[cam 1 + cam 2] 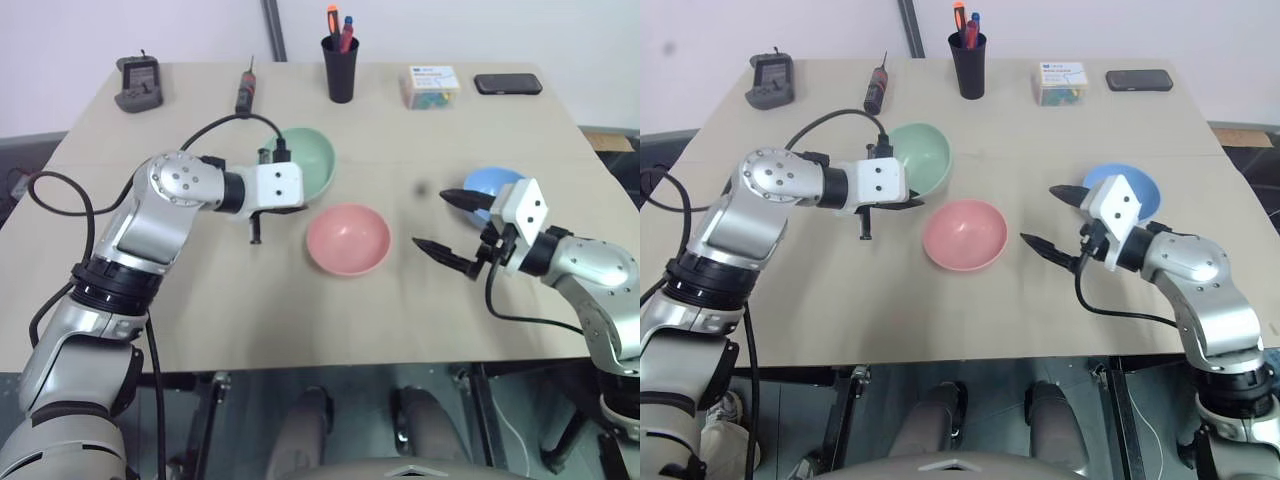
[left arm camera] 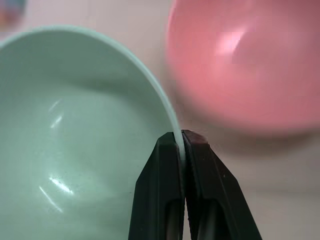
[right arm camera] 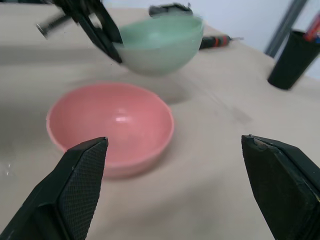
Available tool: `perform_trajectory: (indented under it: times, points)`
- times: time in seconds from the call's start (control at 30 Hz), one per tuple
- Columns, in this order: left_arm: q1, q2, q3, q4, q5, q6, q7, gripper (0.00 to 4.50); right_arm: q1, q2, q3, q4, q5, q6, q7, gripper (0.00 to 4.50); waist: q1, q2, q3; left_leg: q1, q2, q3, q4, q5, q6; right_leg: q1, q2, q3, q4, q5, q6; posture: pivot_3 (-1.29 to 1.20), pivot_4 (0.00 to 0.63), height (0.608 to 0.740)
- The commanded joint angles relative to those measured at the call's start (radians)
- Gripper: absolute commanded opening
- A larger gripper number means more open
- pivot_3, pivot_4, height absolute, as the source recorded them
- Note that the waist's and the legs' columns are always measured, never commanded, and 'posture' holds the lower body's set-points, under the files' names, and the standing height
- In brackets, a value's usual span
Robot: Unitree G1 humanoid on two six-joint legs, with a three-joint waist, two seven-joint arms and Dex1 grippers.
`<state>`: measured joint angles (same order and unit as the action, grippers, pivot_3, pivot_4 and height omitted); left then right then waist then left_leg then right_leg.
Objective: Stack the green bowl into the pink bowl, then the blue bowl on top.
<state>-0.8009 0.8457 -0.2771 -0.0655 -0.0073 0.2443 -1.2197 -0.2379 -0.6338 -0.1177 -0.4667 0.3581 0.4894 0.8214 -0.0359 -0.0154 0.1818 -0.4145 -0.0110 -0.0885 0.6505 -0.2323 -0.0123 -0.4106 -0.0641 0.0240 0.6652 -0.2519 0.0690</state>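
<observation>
Just above centre, the left pincer had closed on the green bowl rim, holding it off the tabletop; the pink bowl lay lower right. The right pincer gaped empty before the blue bowl.

A light wooden table is seen, with a seam running across its width. Along its far edge several items are lined up. At the far left corner a dark grey handheld device is laid flat. Next to it a screwdriver with a red and black handle is placed, its tip pointing away. Near the middle a black pen cup is stood upright, with orange, red and blue pens held in it. Further right a small clear box with coloured contents is set, and beside it a black phone is laid flat.
</observation>
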Motion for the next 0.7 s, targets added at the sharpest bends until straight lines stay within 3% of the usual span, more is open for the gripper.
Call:
perform_trajectory:
  times: [0.03, 0.2, 0.37, 0.47, 0.63, 0.7]
  points:
    - [0.006, -0.004, 0.024, -0.115, -0.059, 0.020, -0.040, 0.02, 0.026, -0.028, -0.071, -0.055, 0.017, -0.026, -0.020, 4.50, -0.001, 0.000, 0.000, 0.001, 0.000, 0.000, 0.000, 0.000, 0.000, 0.000, 0.000, 0.000, 0.001, 0.000, 0.000, 0.00, 0.150, 0.740]
    - [0.056, -0.005, 0.015, -0.171, -0.110, -0.060, -0.103, 0.02, 0.050, -0.039, -0.070, -0.070, 0.012, -0.024, -0.042, 4.50, -0.006, 0.000, 0.000, 0.002, 0.001, 0.001, 0.001, 0.000, 0.000, 0.000, 0.001, 0.001, 0.005, 0.000, 0.000, 0.00, 0.150, 0.740]
    - [0.078, -0.013, 0.021, -0.179, -0.126, -0.100, -0.124, 1.76, 0.050, -0.044, -0.053, -0.060, 0.005, -0.029, -0.051, 4.50, -0.002, 0.000, 0.000, 0.002, 0.001, 0.001, 0.003, 0.000, 0.000, 0.000, 0.001, 0.001, 0.006, 0.000, 0.000, 0.00, 0.150, 0.740]
    - [0.060, -0.020, 0.052, -0.176, -0.166, -0.003, -0.106, 3.07, 0.034, -0.058, -0.033, -0.026, -0.022, -0.026, -0.055, 4.50, -0.002, 0.000, 0.000, 0.002, 0.001, 0.001, 0.004, 0.000, 0.000, 0.001, 0.001, 0.001, 0.006, 0.000, 0.000, 0.00, 0.150, 0.740]
    - [0.094, -0.078, 0.198, -0.181, -0.307, 0.186, 0.026, 3.23, -0.024, -0.105, 0.041, 0.121, -0.157, -0.042, -0.099, 4.50, -0.005, 0.000, 0.000, 0.003, 0.001, 0.001, 0.005, 0.000, 0.000, 0.001, 0.001, 0.001, 0.007, 0.000, 0.000, 0.00, 0.150, 0.740]
    - [0.152, -0.156, 0.288, -0.178, -0.360, 0.112, 0.101, 3.23, -0.061, -0.106, 0.066, 0.185, -0.192, -0.056, -0.113, 4.50, -0.004, 0.000, 0.000, 0.003, 0.001, 0.001, 0.005, 0.000, 0.000, 0.001, 0.001, 0.002, 0.008, 0.000, 0.000, 0.00, 0.150, 0.740]
